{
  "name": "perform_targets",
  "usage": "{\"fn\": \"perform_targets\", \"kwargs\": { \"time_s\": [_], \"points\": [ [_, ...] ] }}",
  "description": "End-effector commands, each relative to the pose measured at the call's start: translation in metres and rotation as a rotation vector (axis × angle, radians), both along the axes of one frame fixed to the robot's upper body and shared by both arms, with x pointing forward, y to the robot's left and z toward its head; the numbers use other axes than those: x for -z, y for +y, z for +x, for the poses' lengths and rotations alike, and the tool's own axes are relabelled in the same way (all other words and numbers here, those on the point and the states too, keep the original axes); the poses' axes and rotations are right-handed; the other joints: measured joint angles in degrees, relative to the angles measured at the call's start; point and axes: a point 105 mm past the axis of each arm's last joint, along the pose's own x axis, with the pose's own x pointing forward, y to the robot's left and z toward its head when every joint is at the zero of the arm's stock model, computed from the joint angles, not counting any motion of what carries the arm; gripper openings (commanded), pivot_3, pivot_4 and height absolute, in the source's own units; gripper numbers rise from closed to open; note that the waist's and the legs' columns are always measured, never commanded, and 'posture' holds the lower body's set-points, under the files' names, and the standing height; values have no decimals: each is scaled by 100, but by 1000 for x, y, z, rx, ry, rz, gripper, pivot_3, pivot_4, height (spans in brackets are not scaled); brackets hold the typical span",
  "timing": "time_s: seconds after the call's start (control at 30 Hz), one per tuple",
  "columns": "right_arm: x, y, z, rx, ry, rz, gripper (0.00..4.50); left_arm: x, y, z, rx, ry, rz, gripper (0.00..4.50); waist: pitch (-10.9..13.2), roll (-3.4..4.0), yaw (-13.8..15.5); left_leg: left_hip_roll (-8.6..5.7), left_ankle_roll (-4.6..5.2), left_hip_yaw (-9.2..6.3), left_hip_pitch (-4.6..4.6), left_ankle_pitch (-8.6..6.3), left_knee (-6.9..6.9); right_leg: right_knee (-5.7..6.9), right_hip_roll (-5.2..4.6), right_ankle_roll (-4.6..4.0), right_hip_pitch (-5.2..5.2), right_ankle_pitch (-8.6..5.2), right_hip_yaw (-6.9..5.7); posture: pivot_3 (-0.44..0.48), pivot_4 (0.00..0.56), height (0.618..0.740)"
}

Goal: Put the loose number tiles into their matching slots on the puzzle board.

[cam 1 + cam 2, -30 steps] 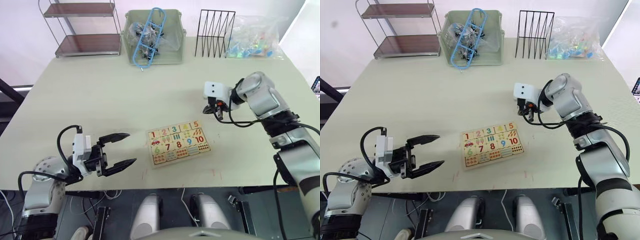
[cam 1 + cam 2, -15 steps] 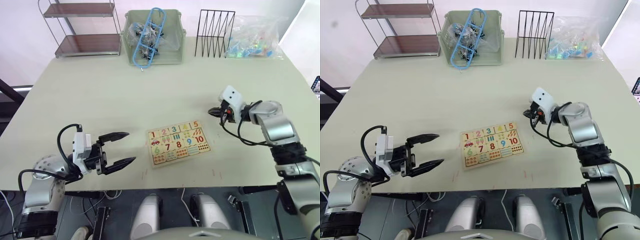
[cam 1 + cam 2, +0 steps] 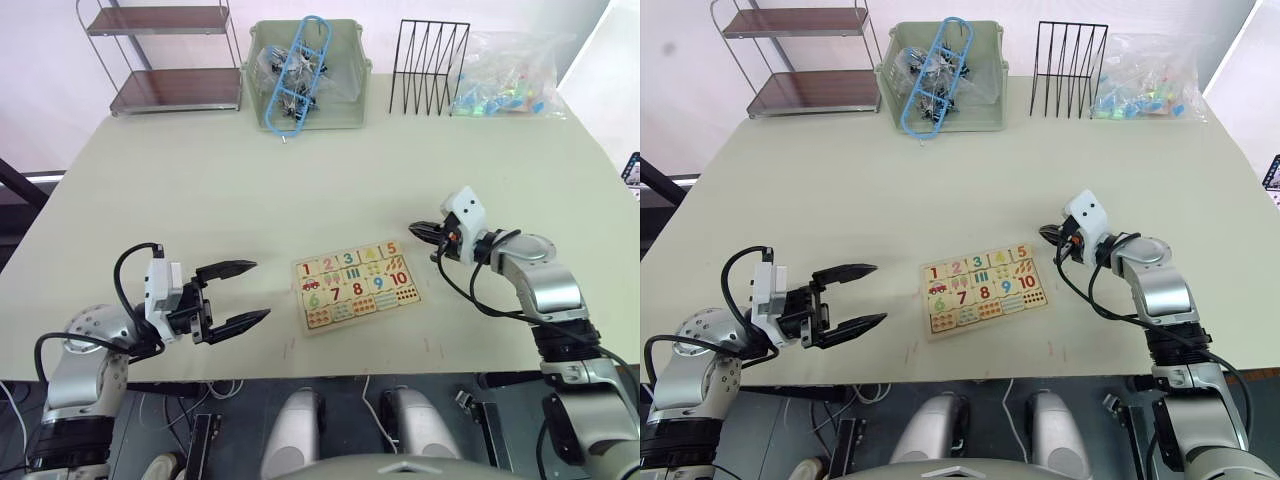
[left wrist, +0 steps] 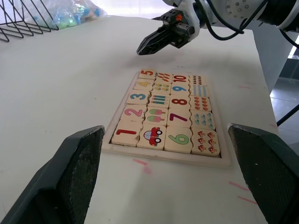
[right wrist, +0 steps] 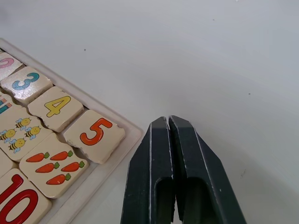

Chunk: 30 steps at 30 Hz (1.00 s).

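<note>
Left gripper: fingers spread wide, nothing between them, pointed across bare table at the puzzle board, which lies a short way ahead of its tips.

Board is flat on the table between the two grippers. Count from the left wrist view: one board, four rows of five, 20 squares, every recess filled. Number tiles 1, 2, 3, 4 and 5 fill the outer row; no loose tiles on the table, no empty matching slots. Looks done to me.

Handling, my read: tiles are thin stiff wood, light, smooth-faced, so they should slide easily and pop out if nudged from below. Seated flush there's little edge to grab; if one needs reseating, press on the face or pinch two opposite edges. The 5 looks slightly chipped at one corner, so go gently. The board is light enough that a push would probably shift it.

Right gripper: fingers pressed together, empty, tips just beyond the board's corner nearest the 5, apart from it.
</note>
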Motion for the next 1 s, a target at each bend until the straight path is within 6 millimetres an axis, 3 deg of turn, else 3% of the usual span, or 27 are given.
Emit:
{"fn": "perform_targets", "kwargs": {
  "time_s": [0.03, 0.57, 1.0],
  "points": [
    [-7, 5, -1, -31, -65, -12, 73, -8, 3, -2, 1, -27, 7, 4500, 0, 0, -1, 0, 0, 0, 0, 0, 0, 0, 1, 0, 0, 0, 0, 0, 150, 739],
    [6, 9, -1, -99, -82, -78, 73, -11, 2, -3, 11, -23, 19, 4500, 0, 0, 0, 0, 0, 0, 1, 0, 0, 1, 2, -1, 0, 0, 0, 0, 150, 739],
    [3, 14, -1, -103, -81, -50, 73, -11, 1, -7, 10, -17, 18, 4500, 0, 0, 1, 0, 0, 0, 1, 0, 1, 0, 2, -1, 1, 0, 1, 0, 150, 739]
  ]
}}
